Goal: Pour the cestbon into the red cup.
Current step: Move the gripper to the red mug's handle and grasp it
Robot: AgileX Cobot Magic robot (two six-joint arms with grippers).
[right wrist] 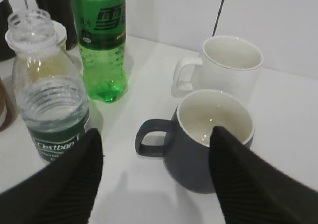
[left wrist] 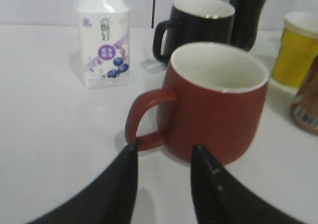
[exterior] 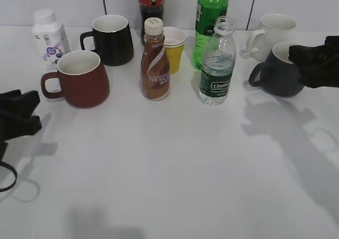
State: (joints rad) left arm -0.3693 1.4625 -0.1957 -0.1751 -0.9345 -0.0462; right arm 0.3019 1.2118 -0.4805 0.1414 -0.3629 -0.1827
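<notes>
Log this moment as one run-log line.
phase: pre-grasp | left gripper: open, near red cup handle | right gripper: open, empty | cestbon: upright, untouched

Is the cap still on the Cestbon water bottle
No, the Cestbon water bottle stands with its threaded neck bare and open in the exterior view, while the brown Nescafe bottle beside it has its cap on.

The dark cola bottle with a red label (exterior: 151, 6) at the far side is cut off by the top edge, as is the tall green soda bottle (exterior: 212, 21). The brown Nescafe bottle (exterior: 155, 61) hides the cola's base and part of the small yellow paper cup (exterior: 175, 48).
</notes>
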